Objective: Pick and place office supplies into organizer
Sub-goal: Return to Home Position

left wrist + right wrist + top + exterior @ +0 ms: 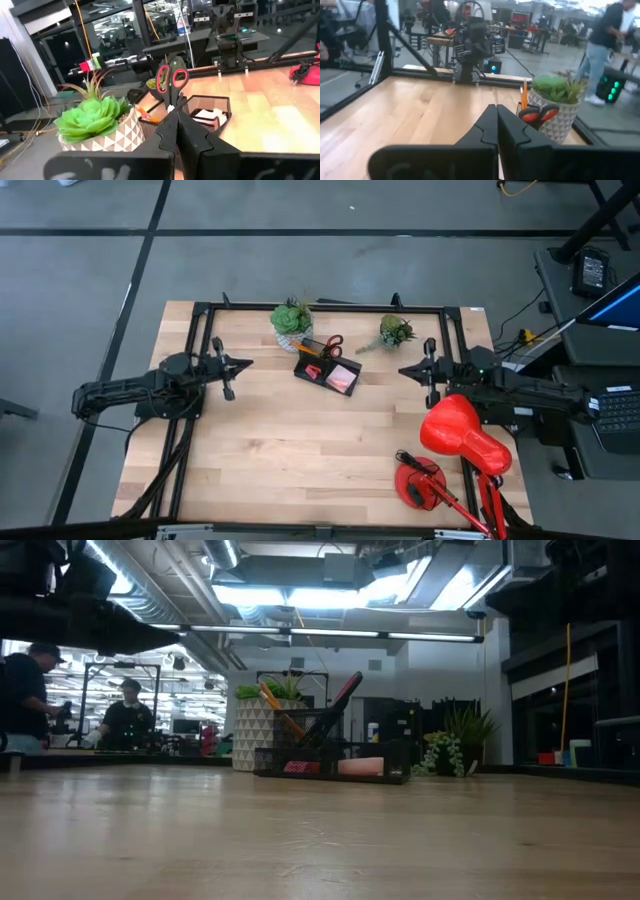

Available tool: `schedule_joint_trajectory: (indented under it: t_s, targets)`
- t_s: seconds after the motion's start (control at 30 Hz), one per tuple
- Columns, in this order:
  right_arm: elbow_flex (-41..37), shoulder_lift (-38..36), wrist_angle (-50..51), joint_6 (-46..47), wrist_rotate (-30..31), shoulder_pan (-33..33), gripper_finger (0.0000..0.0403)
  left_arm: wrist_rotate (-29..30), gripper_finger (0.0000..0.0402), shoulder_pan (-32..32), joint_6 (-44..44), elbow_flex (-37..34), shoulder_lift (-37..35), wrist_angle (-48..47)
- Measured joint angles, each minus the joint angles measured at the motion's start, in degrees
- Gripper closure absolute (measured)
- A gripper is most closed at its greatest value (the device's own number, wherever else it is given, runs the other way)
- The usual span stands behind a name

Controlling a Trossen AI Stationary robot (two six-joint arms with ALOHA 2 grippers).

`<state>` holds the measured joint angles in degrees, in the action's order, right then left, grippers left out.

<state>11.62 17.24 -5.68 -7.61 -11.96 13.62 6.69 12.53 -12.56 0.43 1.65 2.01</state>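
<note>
One black organizer (328, 370) stands on the desk (300, 460) toward its back edge, between two potted plants, the larger (292, 323) just behind it and the smaller (396, 332) off to one side. One pair of red-handled scissors (333, 345) stands handles up in its taller back compartment, and one pink sticky-note pad (343, 378) lies in the low front tray. One red desk lamp (465, 435) sits at the near right corner.

The left end effector (248, 363) and the right end effector (402, 368) hover at either side of the desk, well apart from the organizer. Both are clenched and hold nothing.

The low view shows an orange pencil (280, 712) leaning out of the organizer, and two people (128, 715) in the room beyond. The wrist views show each pair of fingers (175, 122) pressed together.
</note>
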Motion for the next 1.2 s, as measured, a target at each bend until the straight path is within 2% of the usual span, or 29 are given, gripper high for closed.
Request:
schedule_joint_trajectory:
  t_s: [0.2,0.33,0.47,0.63,0.97,1.2]
  targets:
    - [-0.24,-6.25,2.88,-1.57,-1.74,1.32,0.0403,-0.01,0.0400,-0.02,4.71,0.00,0.00,-0.03]
    - [-3.91,-11.97,2.81,-1.50,-2.28,2.22,0.0403,0.01,0.0398,-0.02,7.34,0.00,0.00,-0.01]
    - [-8.83,-16.94,-1.60,-0.23,-2.31,2.82,0.0403,0.00,0.0400,-0.02,7.34,0.00,0.00,0.02]
    - [-11.10,-16.17,-5.79,-0.81,-2.78,2.82,0.0403,0.02,0.0396,-0.02,7.33,0.00,0.02,0.08]
    - [-11.10,-16.14,-3.73,0.29,-2.76,2.82,0.0399,0.68,0.0399,-0.02,7.34,0.00,0.11,0.26]
    - [-11.09,-16.14,-3.05,9.46,-2.75,2.82,0.0382,0.68,0.0396,-0.02,7.32,0.00,0.11,0.21]
